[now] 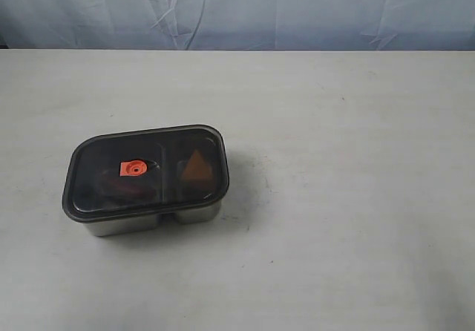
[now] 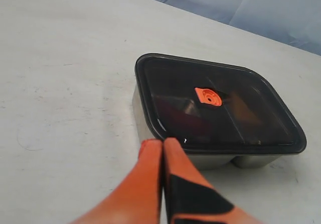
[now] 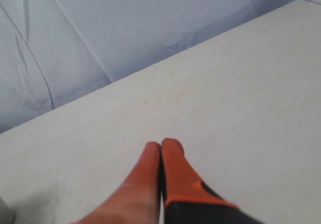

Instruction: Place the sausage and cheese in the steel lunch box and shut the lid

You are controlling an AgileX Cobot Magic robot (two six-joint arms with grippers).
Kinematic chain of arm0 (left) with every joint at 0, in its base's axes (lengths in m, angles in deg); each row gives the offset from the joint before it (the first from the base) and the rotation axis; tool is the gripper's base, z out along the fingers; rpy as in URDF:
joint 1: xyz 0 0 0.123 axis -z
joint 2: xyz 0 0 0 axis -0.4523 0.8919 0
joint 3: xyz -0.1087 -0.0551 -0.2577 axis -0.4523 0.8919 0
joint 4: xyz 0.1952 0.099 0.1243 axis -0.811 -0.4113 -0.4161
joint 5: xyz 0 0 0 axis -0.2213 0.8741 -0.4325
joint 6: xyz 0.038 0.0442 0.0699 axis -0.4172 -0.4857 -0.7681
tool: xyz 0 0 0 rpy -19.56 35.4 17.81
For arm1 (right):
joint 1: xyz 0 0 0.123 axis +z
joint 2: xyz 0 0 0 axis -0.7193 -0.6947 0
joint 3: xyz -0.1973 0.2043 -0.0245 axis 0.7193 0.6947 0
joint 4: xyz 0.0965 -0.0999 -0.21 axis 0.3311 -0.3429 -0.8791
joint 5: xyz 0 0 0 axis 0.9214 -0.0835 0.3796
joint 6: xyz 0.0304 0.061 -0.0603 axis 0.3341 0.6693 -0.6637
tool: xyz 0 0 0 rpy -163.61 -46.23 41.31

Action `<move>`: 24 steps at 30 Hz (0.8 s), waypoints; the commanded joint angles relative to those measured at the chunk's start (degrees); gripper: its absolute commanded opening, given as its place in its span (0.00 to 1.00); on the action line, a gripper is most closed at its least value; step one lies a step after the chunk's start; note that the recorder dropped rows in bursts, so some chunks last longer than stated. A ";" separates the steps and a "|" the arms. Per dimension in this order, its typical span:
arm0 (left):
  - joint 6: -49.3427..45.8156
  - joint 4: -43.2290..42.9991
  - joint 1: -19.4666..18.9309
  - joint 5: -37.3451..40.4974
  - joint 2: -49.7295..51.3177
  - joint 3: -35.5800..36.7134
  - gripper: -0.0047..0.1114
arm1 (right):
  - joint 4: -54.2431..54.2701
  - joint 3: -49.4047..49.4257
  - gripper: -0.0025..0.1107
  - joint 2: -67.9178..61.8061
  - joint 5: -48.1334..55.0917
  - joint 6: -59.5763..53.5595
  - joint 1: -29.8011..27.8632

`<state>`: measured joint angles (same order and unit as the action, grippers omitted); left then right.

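The steel lunch box point(image 1: 133, 223) stands left of the table's middle with the dark lid point(image 1: 93, 168) lying flat on it, orange valve point(image 1: 133, 168) up. Through the lid the cheese point(image 1: 197, 168) shows as a yellow triangle in the right compartment, and the sausage point(image 1: 119, 188) as a dim red shape in the left one. In the left wrist view the lid point(image 2: 261, 128) and box point(image 2: 138, 113) lie just beyond my left gripper point(image 2: 162, 142), which is shut and empty. My right gripper point(image 3: 161, 145) is shut on nothing over bare table. Neither gripper appears in the exterior view.
The white table point(image 1: 349, 197) stretches around the box. A pale blue cloth backdrop point(image 1: 245, 12) hangs behind the table's far edge.
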<state>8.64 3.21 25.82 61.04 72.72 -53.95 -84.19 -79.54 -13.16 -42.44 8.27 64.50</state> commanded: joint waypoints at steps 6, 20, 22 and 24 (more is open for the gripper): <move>0.05 -0.13 0.00 -0.09 -0.24 0.16 0.04 | 0.03 0.29 0.01 0.44 0.65 0.02 -0.46; 0.05 -0.65 0.00 -0.09 -0.24 0.16 0.04 | 0.03 0.29 0.01 0.44 0.65 0.02 -0.46; 0.05 -0.65 0.00 -0.09 -0.24 0.16 0.04 | 0.03 0.29 0.01 0.44 0.65 0.02 -0.46; 0.05 -0.65 0.00 -0.09 -0.24 0.16 0.04 | 0.03 0.29 0.01 0.44 0.65 0.02 -0.46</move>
<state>8.64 2.75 25.82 61.04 72.72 -53.95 -84.14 -79.40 -13.16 -41.89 8.38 64.43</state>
